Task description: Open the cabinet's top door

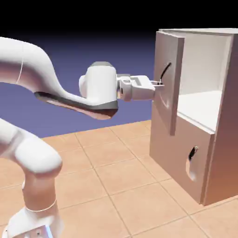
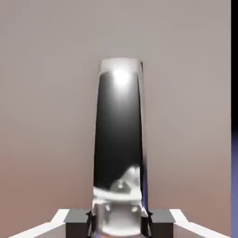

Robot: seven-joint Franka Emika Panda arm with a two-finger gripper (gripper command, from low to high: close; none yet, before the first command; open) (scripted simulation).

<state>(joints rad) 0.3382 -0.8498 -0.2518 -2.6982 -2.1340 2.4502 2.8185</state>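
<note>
Two fingers (image 1: 158, 84) of ours clamp the curved metallic handle (image 1: 164, 74) between them, the top door (image 1: 168, 81) standing ajar beyond.

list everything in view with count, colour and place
cabinet: 1, pinkish-tan with white interior, exterior view's right
top door: 1, pinkish-tan, on the cabinet's upper part, partly open
lower panel: 1, pinkish-tan, below the top door, closed
top door's handle: 1, dark and silvery, between the fingers
lower handle: 1, dark and silvery, on the lower panel
floor: 1, orange-tan tiles, beneath the cabinet
backdrop: 1, blue-violet fading to black, behind everything
arm: 1, white, exterior view's left
gripper: 1, white with two grey fingers, closed on the top door's handle
</note>
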